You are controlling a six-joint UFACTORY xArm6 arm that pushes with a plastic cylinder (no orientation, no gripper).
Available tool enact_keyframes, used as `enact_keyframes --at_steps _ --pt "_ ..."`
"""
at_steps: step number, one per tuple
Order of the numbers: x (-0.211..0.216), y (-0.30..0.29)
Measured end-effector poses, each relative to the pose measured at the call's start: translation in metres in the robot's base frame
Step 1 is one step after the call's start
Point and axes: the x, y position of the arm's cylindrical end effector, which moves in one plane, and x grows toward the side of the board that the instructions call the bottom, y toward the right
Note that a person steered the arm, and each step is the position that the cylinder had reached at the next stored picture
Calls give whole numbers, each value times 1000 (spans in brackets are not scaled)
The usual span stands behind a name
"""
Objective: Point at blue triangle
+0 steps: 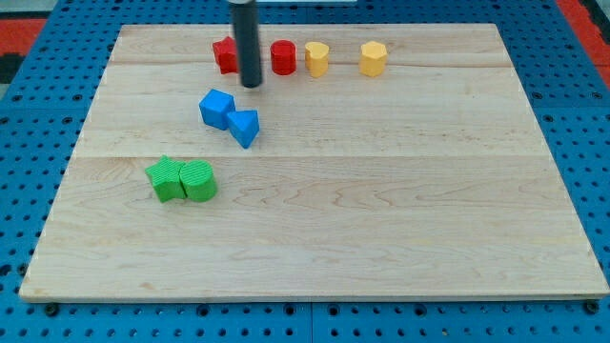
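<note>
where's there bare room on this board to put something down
Free: the whole right half below the two yellow blocks, and the bottom strip under the green pair. Crowded: the top-left, where my tip sits between the red blocks, just above the blue cube and blue triangle.

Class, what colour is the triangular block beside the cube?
Blue triangle, clearest in the camera view.

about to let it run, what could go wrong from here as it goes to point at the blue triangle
1. The blue triangle touches the blue cube, so my tip could settle nearer the cube.
2. Overshooting downward would likely push the triangle.
3. The red blocks flank my tip; sideways drift might nudge one.
</note>
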Motion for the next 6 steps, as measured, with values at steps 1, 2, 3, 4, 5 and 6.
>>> enact_keyframes --at_steps 1,2,3,4,5,6 --pt "-11 -58" --pt "-4 -75" --pt "15 26" --pt "70 96" --pt "111 90" --pt "112 48"
